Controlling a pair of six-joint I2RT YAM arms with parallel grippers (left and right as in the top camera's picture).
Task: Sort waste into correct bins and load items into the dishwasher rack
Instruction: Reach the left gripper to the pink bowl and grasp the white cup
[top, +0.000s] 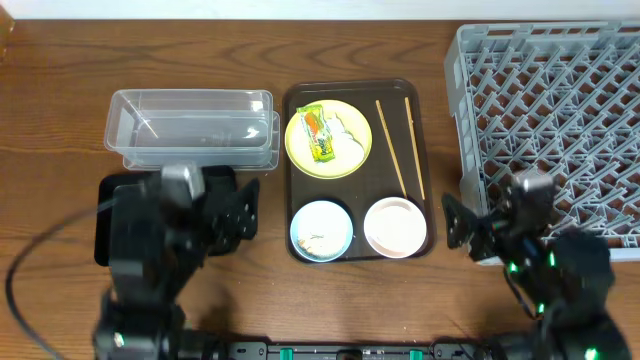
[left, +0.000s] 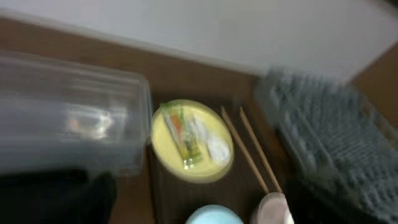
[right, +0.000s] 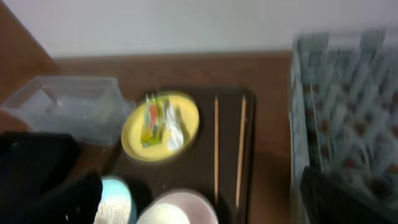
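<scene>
A brown wood-grain table (top: 60, 60) carried four things directly on its top. Toward the left a clear rectangular plastic tub (top: 190, 128) sat at the far side, and just in front of it lay a shallow black rectangular tray (top: 105, 215), largely hidden from above. A dark brown rectangular serving tray (top: 357, 190) lay at the middle, just beside the tub, and a large square grey plastic lattice rack (top: 560, 90) stood at the right, near the serving tray but apart from it.
</scene>
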